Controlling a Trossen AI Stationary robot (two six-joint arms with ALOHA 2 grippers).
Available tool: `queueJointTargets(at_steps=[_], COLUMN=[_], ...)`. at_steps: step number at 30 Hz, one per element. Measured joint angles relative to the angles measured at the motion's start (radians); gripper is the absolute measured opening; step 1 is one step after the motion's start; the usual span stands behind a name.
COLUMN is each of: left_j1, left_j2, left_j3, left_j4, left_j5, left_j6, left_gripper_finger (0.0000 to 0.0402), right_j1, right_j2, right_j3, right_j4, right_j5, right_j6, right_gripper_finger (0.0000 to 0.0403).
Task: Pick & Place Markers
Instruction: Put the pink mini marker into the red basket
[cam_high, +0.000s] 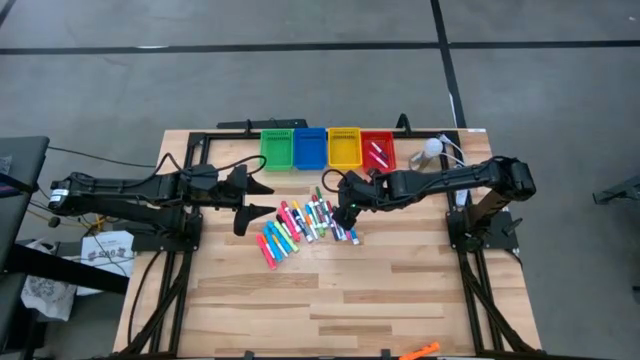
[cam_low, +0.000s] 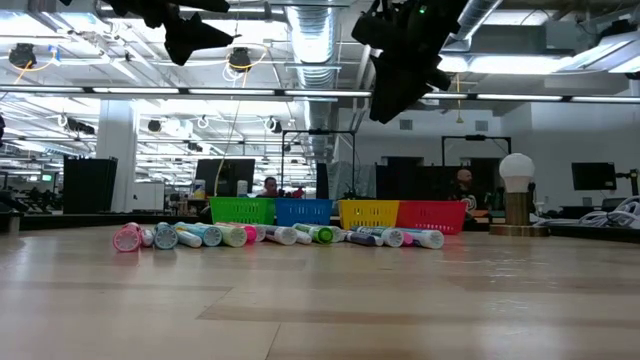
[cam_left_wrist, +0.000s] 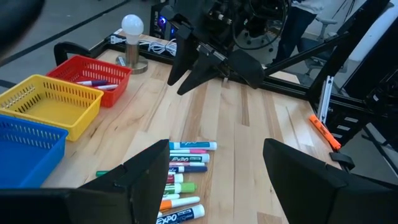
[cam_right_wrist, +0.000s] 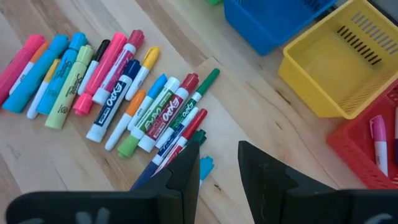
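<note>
Wooden slat table (cam_high: 330, 300) carried the setup, with an open-plan room and ceiling ducts behind it in the low view. Markers (cam_high: 305, 225) lay in a loose row near the table's centre, side by side, most with their long axes running roughly from the near edge toward the bins, slightly fanned. Caps pointed mixed ways; in the right wrist view several whiteboard pens (cam_right_wrist: 163, 115) lay parallel with printed barrels up.

Four bins stood in a line along the far edge: green bin (cam_high: 277, 148), blue bin (cam_high: 310, 148), yellow bin (cam_high: 344, 148), red bin (cam_high: 378, 150). Red bin held a few markers (cam_left_wrist: 93, 83) lying flat.

Left gripper (cam_high: 262, 199) hung at the left end of the row, above the table, jaws spread wide and empty. Right gripper (cam_high: 349, 212) was over the row's right end, jaws parted only narrowly with nothing visibly between them; fingertips (cam_right_wrist: 189, 168) stood above the dark-capped pens. Small lamp (cam_high: 431, 150) sat beside the red bin. Orange tool (cam_high: 421, 350) lay alone at the near edge.
</note>
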Motion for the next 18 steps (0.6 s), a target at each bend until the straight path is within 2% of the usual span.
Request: queueJointTargets(at_steps=[12, 18], left_j1=[0.0, 0.0], left_j2=[0.0, 0.0], left_j3=[0.0, 0.0], left_j4=[0.006, 0.007], left_j5=[0.0, 0.0], left_j6=[0.0, 0.0], left_gripper_finger=[0.026, 0.026], right_j1=[0.048, 0.082], right_j2=[0.0, 0.015], right_j3=[0.0, -0.014], right_j4=[0.004, 0.107], right_j5=[-0.011, -0.009], right_j6=[0.083, 0.177], right_gripper_finger=[0.0102, 0.0102])
